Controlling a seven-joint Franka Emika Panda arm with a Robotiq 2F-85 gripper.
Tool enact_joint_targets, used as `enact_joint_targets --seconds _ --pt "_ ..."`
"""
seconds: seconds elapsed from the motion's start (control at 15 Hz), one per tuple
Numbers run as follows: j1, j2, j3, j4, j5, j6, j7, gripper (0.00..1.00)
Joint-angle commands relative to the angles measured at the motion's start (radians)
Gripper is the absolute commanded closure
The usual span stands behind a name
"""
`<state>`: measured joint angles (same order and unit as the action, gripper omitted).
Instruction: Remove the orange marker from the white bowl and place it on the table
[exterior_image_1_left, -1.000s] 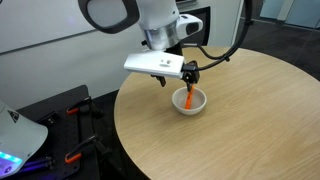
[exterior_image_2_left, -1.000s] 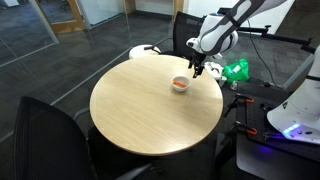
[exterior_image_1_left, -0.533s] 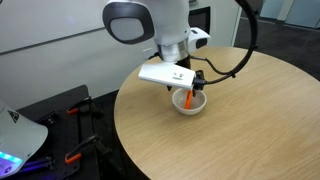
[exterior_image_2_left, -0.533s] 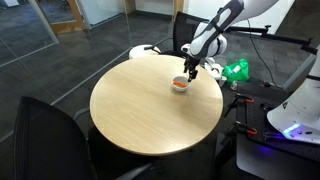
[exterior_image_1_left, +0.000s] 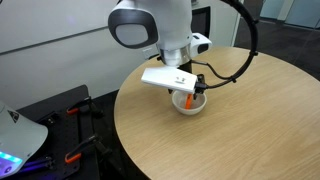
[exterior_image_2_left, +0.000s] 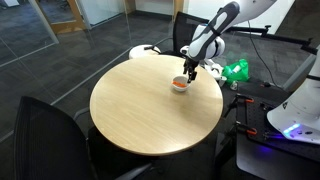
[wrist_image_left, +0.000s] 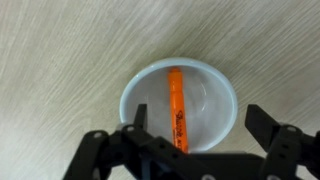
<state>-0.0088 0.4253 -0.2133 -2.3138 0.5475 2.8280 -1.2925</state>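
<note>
Hovering over the white bowl (wrist_image_left: 218, 95) on the round wooden table (exterior_image_1_left: 250, 125), the gripper (wrist_image_left: 197, 120) has its jaws spread wide and empty, one on each side of the bowl. The orange marker (wrist_image_left: 177, 110) lies inside the bowl, nearer one finger. This looks like the pre-grasp step; next it likely needs a small centring shift, a descent, then closing across the barrel. In an exterior view the bowl (exterior_image_2_left: 179, 85) is tiny and its marker indistinct.
</note>
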Motion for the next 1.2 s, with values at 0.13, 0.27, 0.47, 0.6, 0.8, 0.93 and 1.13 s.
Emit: enact_joint_targets --seconds 0.13,0.27,0.47,0.6,0.8,0.93,1.13 --pt "-0.039 0.025 0.049 0.025 0.038 0.038 -0.056 0.00" --pt "-0.056 0.033 0.073 0.034 0.042 0.047 -0.065 0.00" --pt "-0.083 0.054 0.105 0.054 0.048 0.069 -0.076 0.00" --pt "-0.102 0.072 0.121 0.070 0.047 0.074 -0.074 0.00" --pt "-0.129 0.097 0.143 0.092 0.045 0.075 -0.077 0.10" --pt "-0.143 0.110 0.156 0.106 0.040 0.074 -0.075 0.18" --pt "-0.157 0.130 0.172 0.123 0.035 0.074 -0.073 0.24"
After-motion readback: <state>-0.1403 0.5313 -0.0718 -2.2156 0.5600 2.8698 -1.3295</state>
